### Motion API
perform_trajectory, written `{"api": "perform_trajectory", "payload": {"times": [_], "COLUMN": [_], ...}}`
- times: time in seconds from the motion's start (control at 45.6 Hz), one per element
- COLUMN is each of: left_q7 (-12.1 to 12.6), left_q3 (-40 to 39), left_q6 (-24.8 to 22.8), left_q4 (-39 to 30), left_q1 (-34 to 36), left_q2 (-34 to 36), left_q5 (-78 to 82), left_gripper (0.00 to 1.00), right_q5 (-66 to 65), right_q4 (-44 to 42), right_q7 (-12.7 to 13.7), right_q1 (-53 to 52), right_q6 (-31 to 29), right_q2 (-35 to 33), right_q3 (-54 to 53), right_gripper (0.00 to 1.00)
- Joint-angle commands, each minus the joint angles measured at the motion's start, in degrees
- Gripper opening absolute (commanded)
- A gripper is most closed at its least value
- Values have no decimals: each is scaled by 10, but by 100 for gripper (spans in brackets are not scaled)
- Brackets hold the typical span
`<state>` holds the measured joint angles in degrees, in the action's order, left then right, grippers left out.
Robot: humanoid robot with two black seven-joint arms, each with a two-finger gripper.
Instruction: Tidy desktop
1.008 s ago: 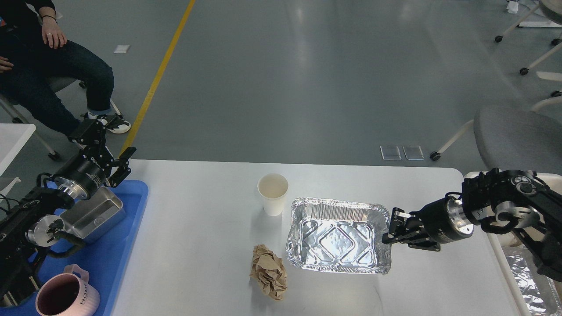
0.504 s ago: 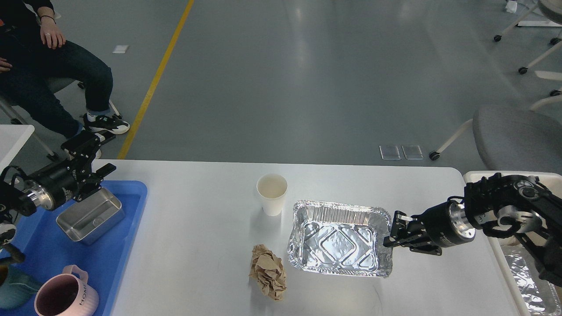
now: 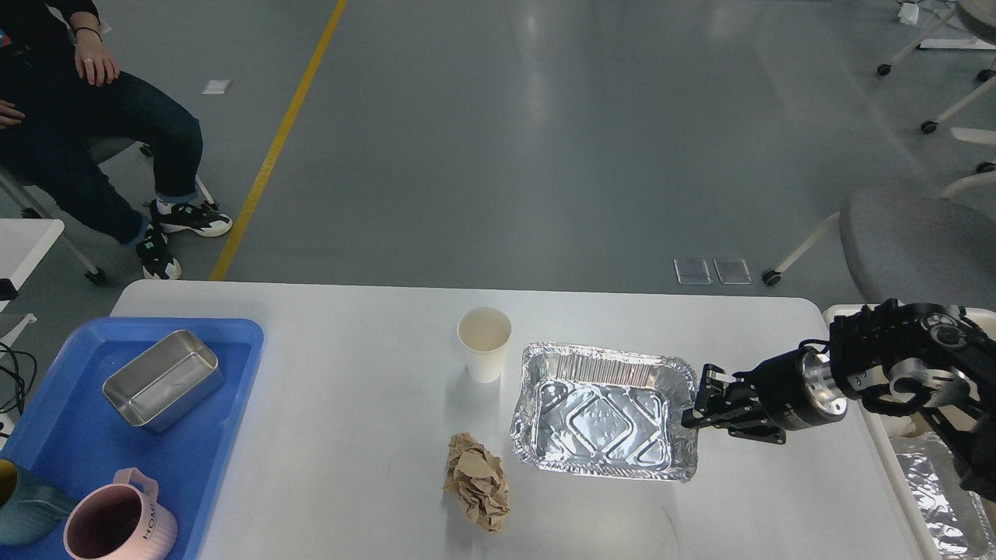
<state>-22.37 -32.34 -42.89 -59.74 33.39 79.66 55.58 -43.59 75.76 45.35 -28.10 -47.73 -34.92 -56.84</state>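
The white surface [image 3: 350, 373] fills the lower middle of the frame. Above it, right of centre, the right end effector [image 3: 695, 404] is closed on the right rim of the foil tray [image 3: 603, 412]. A paper cup [image 3: 484, 342] stands just left of the tray, and a crumpled paper ball [image 3: 476, 482] lies below.

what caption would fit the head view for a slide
Right pincer grips the right rim of the foil tray above the desktop, beside a paper cup and crumpled paper.
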Motion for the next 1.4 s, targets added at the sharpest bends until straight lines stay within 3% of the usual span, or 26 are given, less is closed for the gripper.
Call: {"api": "perform_trajectory", "payload": {"times": [0.0, 0.044, 0.153, 0.329, 0.613, 0.92, 1.314, 1.38], "left_q7": [-13, -19, -8, 40, 36, 44, 46, 57], "left_q3": [-8, -8, -9, 0, 0, -9, -8, -8], "left_q6": [-15, -17, 6, 88, 130, 82, -45, -67], "left_q4": [-47, -63, -103, -107, -108, -108, -108, -108], "left_q1": [15, 24, 34, 35, 34, 52, 115, 120], "left_q2": [76, 95, 137, 136, 119, 82, 38, 38], "left_q5": [22, 22, 24, 19, 23, 19, 21, 20], "left_gripper": [97, 97, 97, 97, 97, 97, 97, 97], "right_q5": [-2, -2, -3, -3, -3, -3, -3, -3], "right_q4": [3, 7, 13, 14, 22, 27, 36, 38], "right_q7": [0, 0, 0, 0, 0, 0, 0, 0], "right_q1": [1, 1, 8, 9, 10, 15, 23, 23], "right_q6": [0, 0, 0, 0, 0, 0, 0, 0], "right_q2": [-1, -1, 1, 4, -1, -1, -8, -8], "right_q3": [-8, -12, -15, -16, -20, -24, -33, -33], "right_gripper": [0, 0, 0, 0, 0, 0, 0, 0]}}
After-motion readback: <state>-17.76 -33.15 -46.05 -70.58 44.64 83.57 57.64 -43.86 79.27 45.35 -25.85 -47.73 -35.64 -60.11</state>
